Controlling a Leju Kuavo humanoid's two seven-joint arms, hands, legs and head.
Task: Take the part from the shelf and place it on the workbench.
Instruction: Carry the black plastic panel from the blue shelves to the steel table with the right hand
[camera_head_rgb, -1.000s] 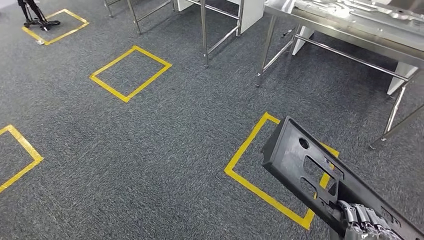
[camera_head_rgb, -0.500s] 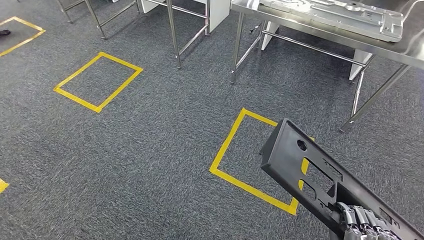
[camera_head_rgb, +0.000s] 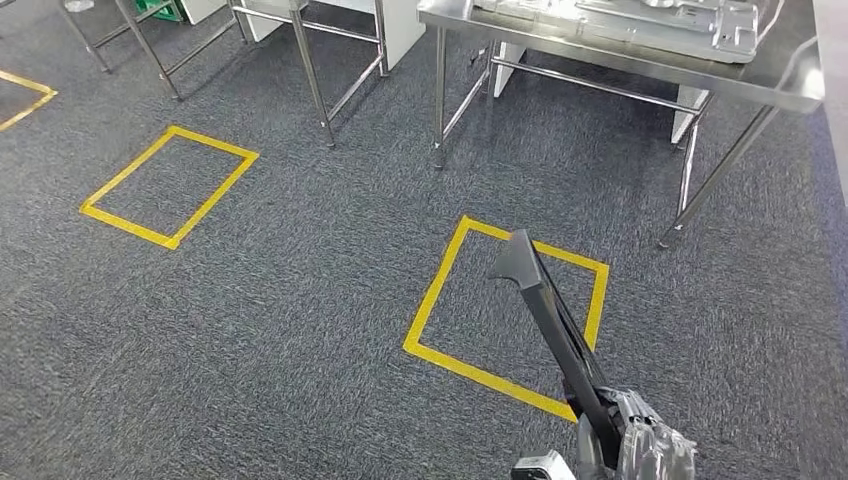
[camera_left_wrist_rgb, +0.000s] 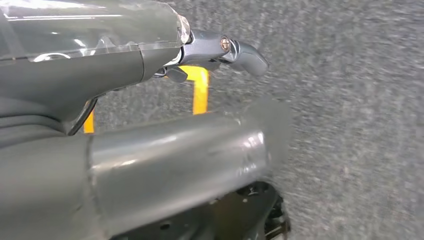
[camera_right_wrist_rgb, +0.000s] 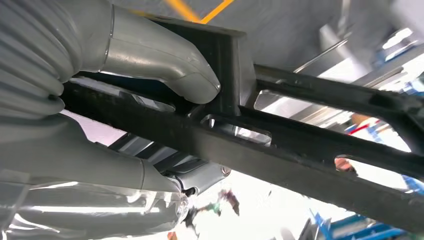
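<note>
Above the taped floor square (camera_head_rgb: 505, 305), the right hand (camera_head_rgb: 650, 450) grips the long black part (camera_head_rgb: 550, 310) by one end — leverage could twist it loose short of the bench (camera_head_rgb: 600, 45); left hand's (camera_left_wrist_rgb: 100, 65) state I cannot tell.

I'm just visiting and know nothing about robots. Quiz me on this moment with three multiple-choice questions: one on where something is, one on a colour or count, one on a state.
1. Where does the steel workbench stand?
A. Ahead, beyond the nearest taped floor square
B. Behind the robot
C. Inside a taped square

2. What colour is the tape marking squares on the carpet?
A. Red
B. Yellow
C. White

3. What is the right hand doing?
A. Hanging with nothing in it
B. Resting on the workbench
C. Holding the long black part

Answers:
1. A, since the head view shows the bench's legs on the carpet past the square's far edge.
2. B, since every taped outline in the head view is yellow.
3. C, since the right wrist view shows thumb and fingers closed around the black part.
</note>
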